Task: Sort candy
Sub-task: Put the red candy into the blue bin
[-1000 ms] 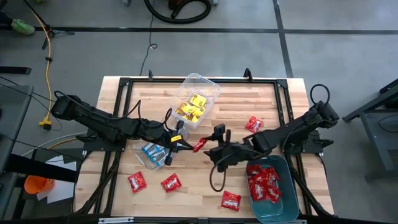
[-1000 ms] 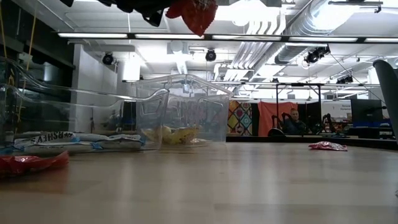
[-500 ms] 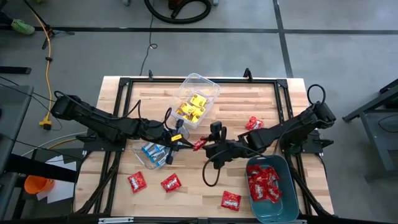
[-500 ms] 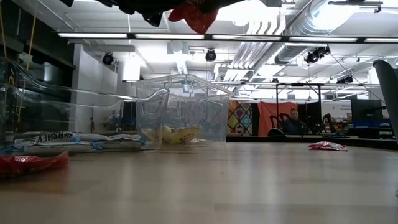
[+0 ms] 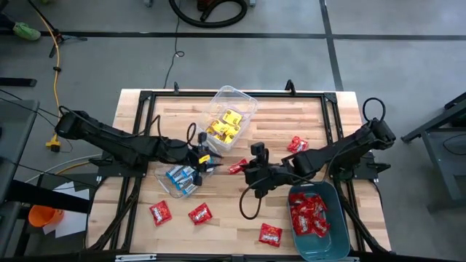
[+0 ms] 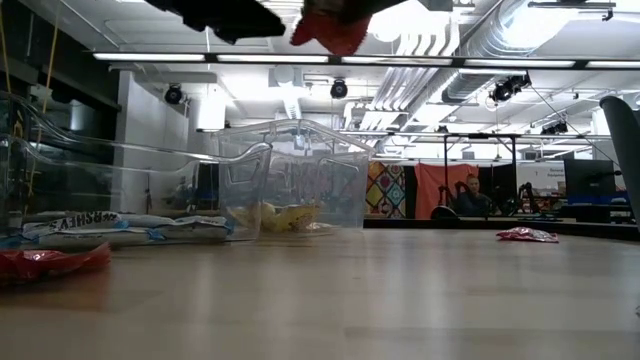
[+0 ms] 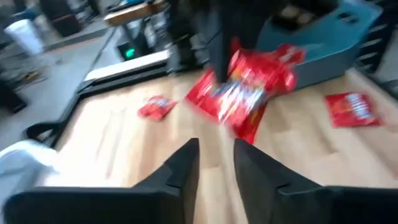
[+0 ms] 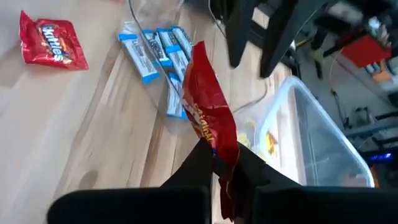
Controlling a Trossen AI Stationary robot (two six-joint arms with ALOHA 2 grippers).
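A red candy packet (image 5: pixel 237 167) hangs above the middle of the table with my right gripper (image 5: pixel 248 172) shut on it; it shows in the low view as the red candy packet (image 6: pixel 330 25). My left gripper (image 5: pixel 209 161) stands just left of it, open and with nothing between its fingers (image 7: pixel 186 168), which point at the packet (image 7: pixel 249 87). Other red packets (image 5: pixel 160 212) lie flat on the wood. Yellow candy fills a clear tub (image 5: pixel 231 116), blue-and-white candy another clear tub (image 5: pixel 178 178), and red candy a teal bin (image 5: pixel 317 218). My right gripper pinches the red packet between its two fingers at the end nearest the table's right edge (image 8: pixel 219 149). The fingers reach in from the table's right, slanting down. The packet sticks out beyond the fingertips, seen edge-on, lifted clear of the table.
Loose red packets lie at the near left (image 5: pixel 200 213), near middle (image 5: pixel 270 234) and far right (image 5: pixel 297 144). The blue-and-white tub sits under my left arm. Black frame rails (image 5: pixel 145 98) edge the table. A cable loops below my right gripper (image 5: pixel 247 207).
The red packet has passed from my left gripper to my right. My right gripper came in toward the packet and took hold of it. My left gripper let go. The packet stays lifted clear.
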